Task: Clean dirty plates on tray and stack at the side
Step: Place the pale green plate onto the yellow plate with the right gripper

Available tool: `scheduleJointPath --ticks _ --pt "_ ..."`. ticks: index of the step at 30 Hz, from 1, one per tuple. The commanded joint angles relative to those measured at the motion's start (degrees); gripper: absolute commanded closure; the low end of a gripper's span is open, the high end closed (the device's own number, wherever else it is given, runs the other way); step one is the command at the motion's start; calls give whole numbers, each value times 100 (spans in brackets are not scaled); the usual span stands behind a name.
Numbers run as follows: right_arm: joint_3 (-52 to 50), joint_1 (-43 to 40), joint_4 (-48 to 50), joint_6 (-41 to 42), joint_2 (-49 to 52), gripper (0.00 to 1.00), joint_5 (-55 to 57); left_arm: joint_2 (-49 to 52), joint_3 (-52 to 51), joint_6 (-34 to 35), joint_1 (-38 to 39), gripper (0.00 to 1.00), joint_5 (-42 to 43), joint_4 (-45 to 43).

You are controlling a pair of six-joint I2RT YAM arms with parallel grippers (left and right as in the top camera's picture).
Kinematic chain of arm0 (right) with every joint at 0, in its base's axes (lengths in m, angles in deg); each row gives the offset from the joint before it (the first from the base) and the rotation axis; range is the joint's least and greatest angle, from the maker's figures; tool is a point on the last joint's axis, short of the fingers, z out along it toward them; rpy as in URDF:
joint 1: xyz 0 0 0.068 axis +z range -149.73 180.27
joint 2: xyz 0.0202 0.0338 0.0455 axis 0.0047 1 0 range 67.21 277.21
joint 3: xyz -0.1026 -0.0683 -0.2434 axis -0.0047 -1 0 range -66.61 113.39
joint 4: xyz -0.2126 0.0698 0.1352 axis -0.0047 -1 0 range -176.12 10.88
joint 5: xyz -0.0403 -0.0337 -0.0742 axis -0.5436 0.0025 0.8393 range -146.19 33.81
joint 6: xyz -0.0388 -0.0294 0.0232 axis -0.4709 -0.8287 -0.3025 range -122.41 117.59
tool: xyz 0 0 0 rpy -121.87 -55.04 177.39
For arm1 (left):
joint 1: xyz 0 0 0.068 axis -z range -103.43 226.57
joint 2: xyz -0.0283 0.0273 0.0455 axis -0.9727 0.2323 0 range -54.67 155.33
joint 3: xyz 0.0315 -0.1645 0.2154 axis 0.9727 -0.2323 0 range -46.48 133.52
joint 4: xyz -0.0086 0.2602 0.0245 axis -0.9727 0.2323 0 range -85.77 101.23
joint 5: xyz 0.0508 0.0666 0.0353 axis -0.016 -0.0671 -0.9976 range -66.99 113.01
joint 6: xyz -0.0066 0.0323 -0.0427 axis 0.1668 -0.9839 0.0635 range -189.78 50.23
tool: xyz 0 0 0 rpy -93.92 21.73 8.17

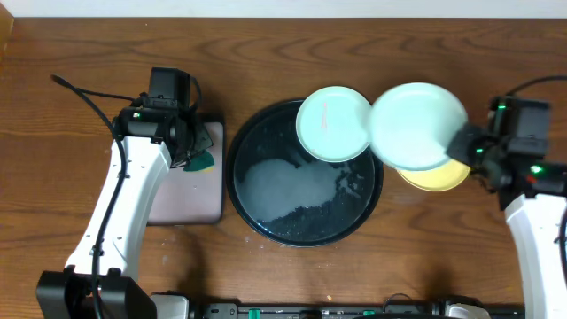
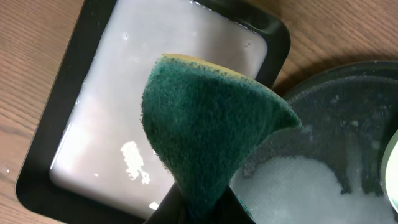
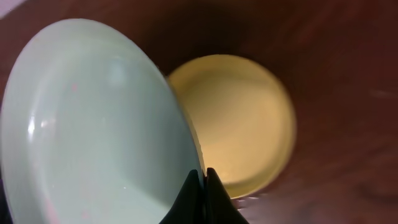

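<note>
Right fingers (image 3: 189, 198) are clenched on the rim of one mint plate (image 1: 416, 124) and hold it over the yellow plate (image 3: 249, 124), covering part of it. The yellow plate lies flat on the desk (image 1: 53, 204), just beside the right side of the round tray. Left fingers (image 2: 166, 213) grasp a green sponge (image 2: 211, 124) with a yellow back, above the place where the two trays come near.

I count three plates, two mint and one yellow, and two trays. The second mint plate (image 1: 334, 124) sits at the far right part of the round black tray (image 1: 237, 177) and overlaps its rim. This tray holds white foam (image 1: 283, 186) and wet specks. The grey rectangular tray (image 1: 186, 208) has a black rim and a pale wet bottom.

The desk is of brown wood, and a pale strip of wall runs along its far edge.
</note>
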Motion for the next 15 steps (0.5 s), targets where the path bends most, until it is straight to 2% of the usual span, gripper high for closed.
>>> scheduleJointPath --ticks 1,15 --pt "42 -457 -17 -107 372 99 245 -26 72 -55 -15 93 -68 -22" --pt "15 -673 179 -170 1716 99 868 -26 72 -55 -15 93 -68 -24"
